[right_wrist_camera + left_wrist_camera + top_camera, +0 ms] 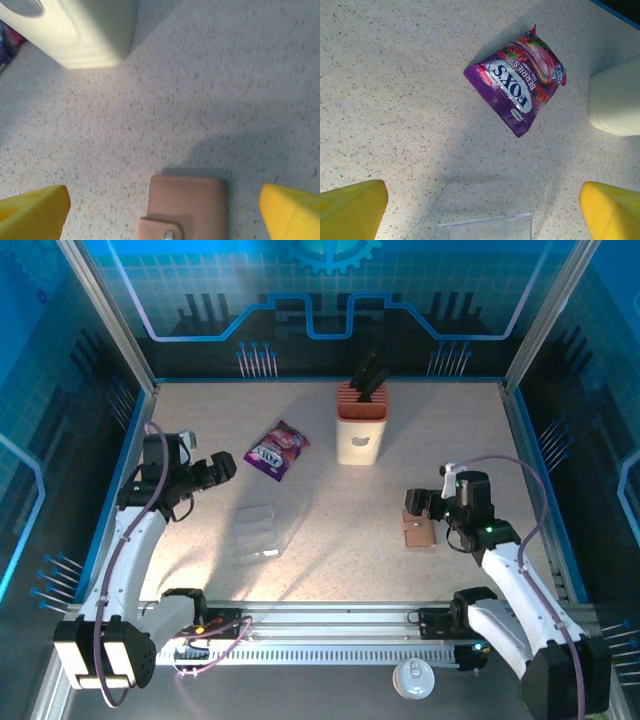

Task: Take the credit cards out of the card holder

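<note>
Here the card holder (pixel 187 207) lies flat on the tabletop (pixel 330 500) at the near right, apparently snapped closed. The right claw (pixel 422 506) hangs over it with its fingers spread wide to either side, clear of the leather. The left claw (pixel 226 468), also spread, hangs at the left near a purple snack packet (pixel 520 82) and a clear sleeve (pixel 258 532).

Matt leather card holder (pixel 190 200); glossy plastic packet (pixel 517 82).
</note>
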You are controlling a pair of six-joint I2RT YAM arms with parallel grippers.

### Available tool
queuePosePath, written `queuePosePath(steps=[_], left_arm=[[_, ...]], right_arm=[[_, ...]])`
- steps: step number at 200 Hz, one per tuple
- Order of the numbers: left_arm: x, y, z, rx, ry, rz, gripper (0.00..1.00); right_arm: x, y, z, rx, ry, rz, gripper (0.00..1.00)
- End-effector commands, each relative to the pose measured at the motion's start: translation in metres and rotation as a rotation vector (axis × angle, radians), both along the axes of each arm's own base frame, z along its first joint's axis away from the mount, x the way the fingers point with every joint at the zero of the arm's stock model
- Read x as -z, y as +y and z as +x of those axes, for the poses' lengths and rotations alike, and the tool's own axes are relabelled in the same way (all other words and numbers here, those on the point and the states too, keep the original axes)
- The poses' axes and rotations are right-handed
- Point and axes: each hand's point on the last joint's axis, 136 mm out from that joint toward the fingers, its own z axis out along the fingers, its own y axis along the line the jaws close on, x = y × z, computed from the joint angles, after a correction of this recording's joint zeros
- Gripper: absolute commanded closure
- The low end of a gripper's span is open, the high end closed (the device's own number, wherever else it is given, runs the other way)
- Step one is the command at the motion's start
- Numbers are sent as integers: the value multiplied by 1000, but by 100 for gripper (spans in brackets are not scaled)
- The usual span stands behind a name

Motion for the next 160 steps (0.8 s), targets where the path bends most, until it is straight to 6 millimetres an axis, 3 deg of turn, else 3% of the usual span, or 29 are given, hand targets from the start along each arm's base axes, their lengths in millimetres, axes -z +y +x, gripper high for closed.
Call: queuePosePath(steps=[1, 75, 112, 140, 160], left_arm=[[14, -2, -6, 32, 50, -5, 1], [20, -4, -2, 42, 75, -17, 1], [28, -7, -6, 52, 120, -23, 1], [36, -6, -20, 18, 212, 8, 1], [42, -16, -28, 3, 247, -17, 2]], right_arm=[[9, 3, -7, 37, 117, 27, 3], [48, 11, -19, 37, 389, -11, 7], [53, 19, -20, 1, 420, -32, 6], [55, 27, -19, -22, 433, -20, 6], [55, 30, -19, -36, 435, -28, 6]])
